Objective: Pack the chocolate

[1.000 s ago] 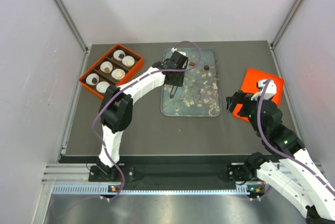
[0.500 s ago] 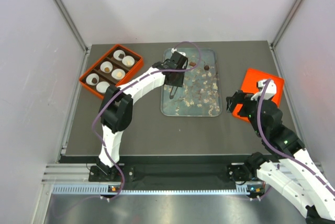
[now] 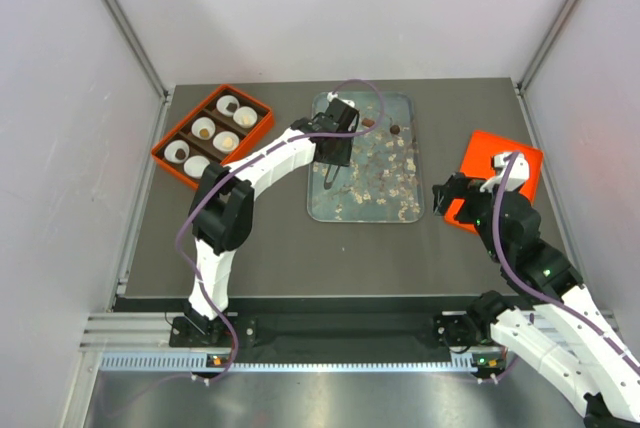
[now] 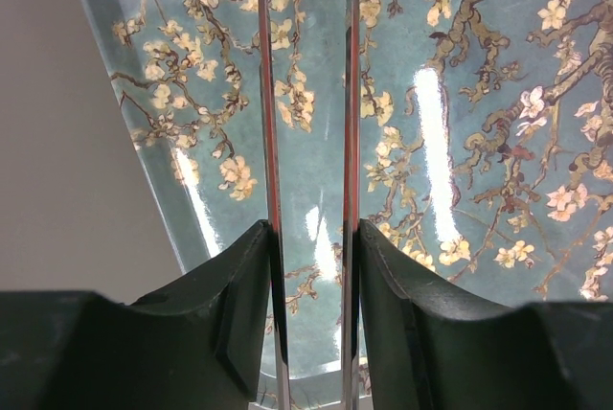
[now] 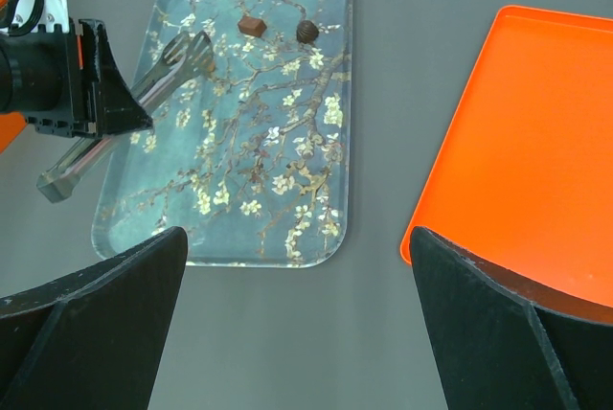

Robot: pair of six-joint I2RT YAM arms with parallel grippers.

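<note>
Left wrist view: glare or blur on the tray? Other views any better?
Left wrist: white glare streaks on the glossy tray, print sharp, gripper fingers at the bottom dark, featureless. Right wrist: even light, block chocolate and round chocolate crisp. Top external: both are only dark specks.

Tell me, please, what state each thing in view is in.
Left pincer: shut on the metal tongs, over the blossom-print glassy tray.
Right pincer: open, empty.
Blocky brown chocolate and round dark chocolate: loose on the tray, not yet packed.
Orange compartment box: open, white paper cups inside, some filled.
Orange plastic lid: off, lying flat on the table.
</note>
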